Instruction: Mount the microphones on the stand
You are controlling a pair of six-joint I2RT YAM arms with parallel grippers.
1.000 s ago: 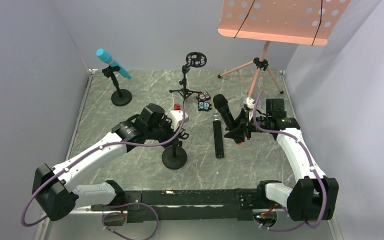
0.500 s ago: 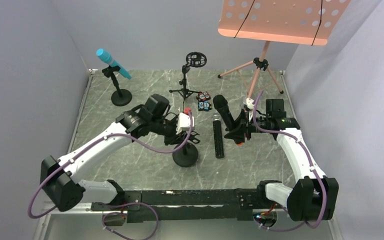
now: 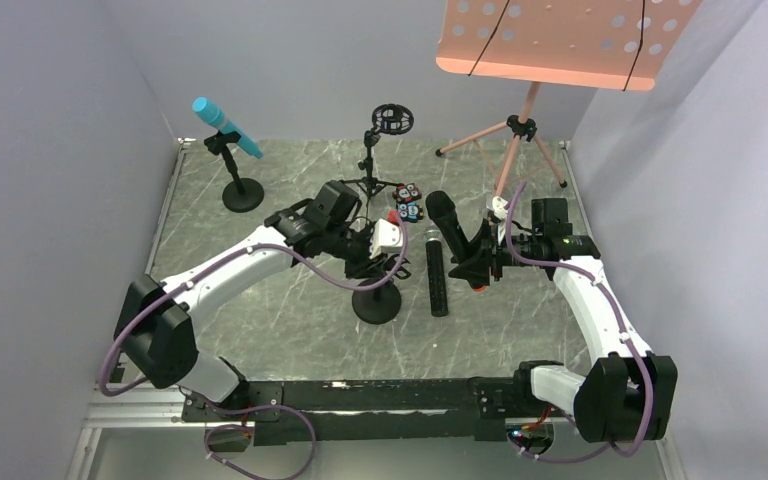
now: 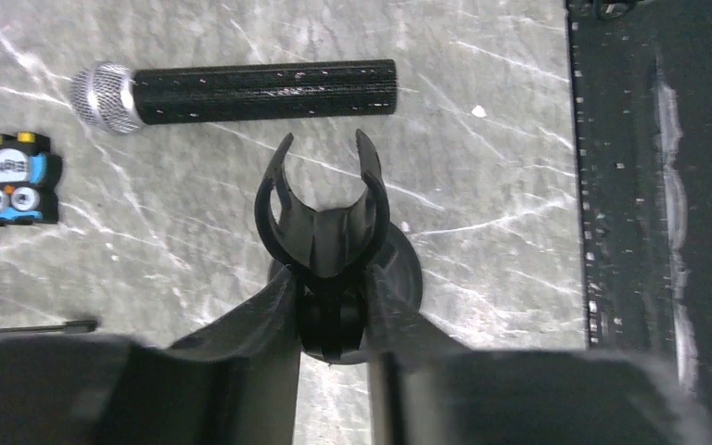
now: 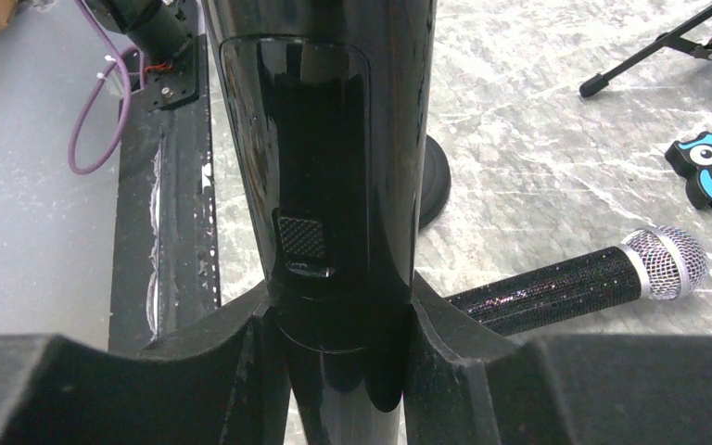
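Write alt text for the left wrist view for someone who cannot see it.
The left tool is opening around a black microphone stand just below its empty U-shaped clip. Beyond the clip, a black microphone with a silver mesh head lies flat on the marble table, with a small blue toy at the left edge.

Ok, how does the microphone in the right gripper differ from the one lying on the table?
The black microphone is held in the right gripper, raised off the table; the silver-headed microphone lies flat on it, untouched. The black microphone has a dark head and glossy body; the silver-headed microphone a bright mesh head and speckled body. Both are dark-bodied sticks, neither in the stand.
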